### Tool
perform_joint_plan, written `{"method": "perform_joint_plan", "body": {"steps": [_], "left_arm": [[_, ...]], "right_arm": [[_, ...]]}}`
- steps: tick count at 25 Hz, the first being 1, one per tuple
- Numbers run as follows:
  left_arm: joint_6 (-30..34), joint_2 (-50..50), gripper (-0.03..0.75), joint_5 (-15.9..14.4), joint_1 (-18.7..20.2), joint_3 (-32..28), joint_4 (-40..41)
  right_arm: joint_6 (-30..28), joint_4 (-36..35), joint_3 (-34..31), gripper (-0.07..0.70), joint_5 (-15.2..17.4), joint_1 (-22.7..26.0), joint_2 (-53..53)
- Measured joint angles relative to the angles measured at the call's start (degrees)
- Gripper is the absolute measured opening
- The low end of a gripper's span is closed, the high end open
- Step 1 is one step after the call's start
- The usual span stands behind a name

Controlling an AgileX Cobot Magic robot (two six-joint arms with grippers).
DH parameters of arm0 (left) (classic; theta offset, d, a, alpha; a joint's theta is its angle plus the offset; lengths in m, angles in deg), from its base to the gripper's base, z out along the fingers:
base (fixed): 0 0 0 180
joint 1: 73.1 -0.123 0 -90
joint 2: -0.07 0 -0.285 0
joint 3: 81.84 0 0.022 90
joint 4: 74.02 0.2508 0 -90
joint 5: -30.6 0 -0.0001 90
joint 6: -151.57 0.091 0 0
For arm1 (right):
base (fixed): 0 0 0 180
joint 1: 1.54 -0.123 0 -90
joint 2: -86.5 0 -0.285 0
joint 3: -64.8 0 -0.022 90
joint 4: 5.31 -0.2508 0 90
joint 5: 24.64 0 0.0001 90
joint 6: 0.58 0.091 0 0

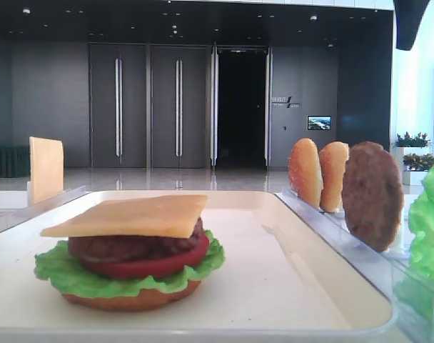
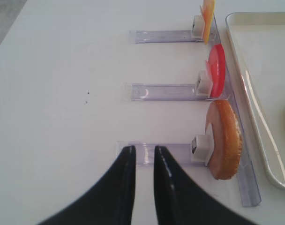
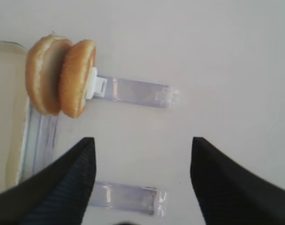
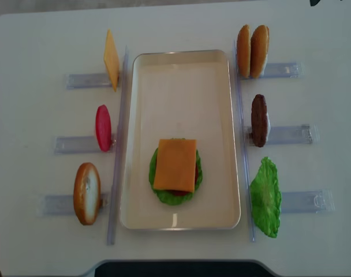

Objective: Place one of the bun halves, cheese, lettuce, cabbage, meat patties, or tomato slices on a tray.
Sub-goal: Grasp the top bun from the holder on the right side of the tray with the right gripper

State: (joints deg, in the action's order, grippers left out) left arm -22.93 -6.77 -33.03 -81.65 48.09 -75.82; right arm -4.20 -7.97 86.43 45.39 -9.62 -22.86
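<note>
flat orange cheese (image 4: 175, 164) square tops the stack.

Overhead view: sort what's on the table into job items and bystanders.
Job: tray; stack on it topped with cheese; racked bun halves, patty, lettuce, tomato slice, cheese slice, left bun.
Bystanders: clear racks.

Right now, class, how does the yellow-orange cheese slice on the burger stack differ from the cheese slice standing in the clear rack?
The square yellow-orange cheese slice on the stack lies flat; the racked cheese slice stands on edge. The first tops the tomato and patty inside the cream tray; the second sits outside it, against the left rail. Both are thin, smooth yellow-orange squares.
</note>
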Motion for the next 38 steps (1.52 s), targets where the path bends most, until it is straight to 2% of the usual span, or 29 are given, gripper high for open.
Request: {"method": "perform_joint_plan", "body": {"steps": [8, 13, 19, 25, 30, 38], "left_arm": [[-0.22, 0.00, 0.106, 0.00, 0.00, 0.00, 0.06], [-0.22, 0.00, 0.106, 0.00, 0.00, 0.00, 0.11], [-0.22, 0.00, 0.106, 0.00, 0.00, 0.00, 0.11], [-0.22, 0.00, 0.104, 0.00, 0.00, 0.00, 0.11], [-0.22, 0.00, 0.104, 0.00, 0.00, 0.00, 0.11], [-0.22, 0.00, 0.102, 0.00, 0.00, 0.00, 0.11]], "right_arm": [[7.26, -0.31, 0.00, 0.451, -0.13, -8.40, -0.37], [9.71, -0.83, 0.00, 0.451, -2.09, -12.53, -0.82], [10.26, -1.85, 0.24, 0.451, -3.31, -12.89, -2.31], [12.99, -2.08, 0.48, 0.451, -8.24, -12.89, -3.76], [14.38, -2.13, 0.48, 0.451, -9.21, -12.89, -6.16], [14.57, -2.34, 0.48, 0.451, -12.95, -12.89, -9.10]]}}
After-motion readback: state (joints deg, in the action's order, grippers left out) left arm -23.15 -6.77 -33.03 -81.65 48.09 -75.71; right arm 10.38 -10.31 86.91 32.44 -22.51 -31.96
